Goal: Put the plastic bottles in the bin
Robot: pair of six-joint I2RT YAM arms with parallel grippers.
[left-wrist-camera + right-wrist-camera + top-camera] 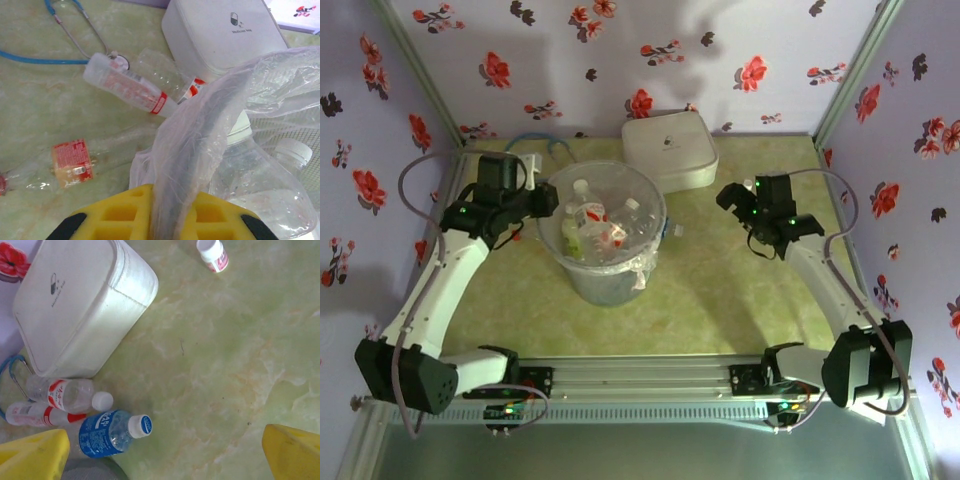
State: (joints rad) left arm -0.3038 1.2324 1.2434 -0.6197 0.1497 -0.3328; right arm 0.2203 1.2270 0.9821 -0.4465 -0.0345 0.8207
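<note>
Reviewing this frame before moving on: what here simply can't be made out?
- Top view: how many plastic bottles lie in the bin; they overlap under the crinkled liner.
- Left wrist: how deep the left gripper bites on the bin's rim; the liner drapes over it.
- Right wrist: the print on the white box, too small and blurred.

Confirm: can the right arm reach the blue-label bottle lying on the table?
Probably yes. The right hand is open, with bare table up to the blue-label bottle; the bin beside it may crowd one finger.
</note>
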